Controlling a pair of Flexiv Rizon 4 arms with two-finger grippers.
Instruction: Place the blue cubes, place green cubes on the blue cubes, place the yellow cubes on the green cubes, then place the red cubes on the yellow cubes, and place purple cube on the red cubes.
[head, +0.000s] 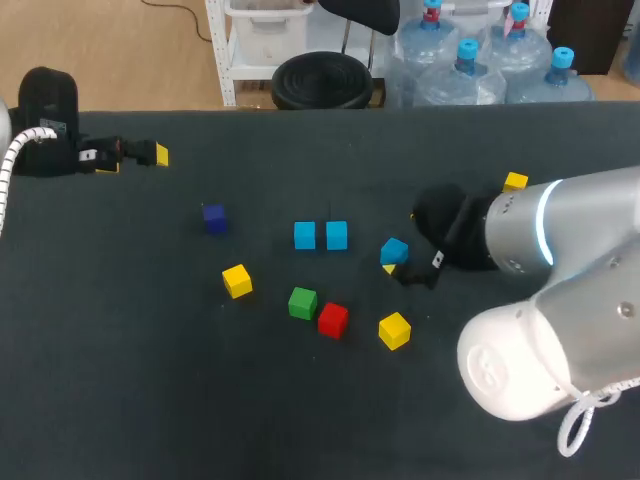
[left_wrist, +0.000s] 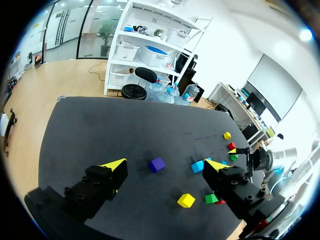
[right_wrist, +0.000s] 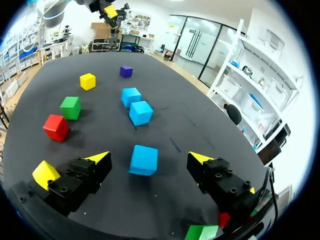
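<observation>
Tabletop (head: 120, 350) first: dark and matt, with the cubes scattered across its middle. The right arm (head: 560, 300) comes in from its own side and fills that corner of the head view. The right hand (right_wrist: 150, 159) is released, its fingers spread wide, and a blue cube (right_wrist: 143, 160) sits on the tabletop between them, touched by neither. The left hand (left_wrist: 166, 165) rests at the far left edge, well apart from the cubes, also spread and holding nothing.

The blue pair (head: 305, 236) stands side by side, just apart, near the blue cube. The green cube (head: 302, 303) and red cube (head: 333, 320) lie close together nearer the robot. A yellow cube (head: 237, 281) lies to their left, and the purple cube (head: 214, 218) is beyond it.

Judging by looks, the blue cube is small, stiff and light, with flat, fairly smooth faces and sharp edges. It is not fragile, but it would likely skid or twist if pinched off-centre. The best hold is on two opposite side faces, about mid-height, with the fingers square to those faces rather than to the corners. From the wrist view the cube seems turned a little against the line of the fingers, so closing could nudge it round. Its top and bottom should stay level, because later cubes need a flat seat.
</observation>
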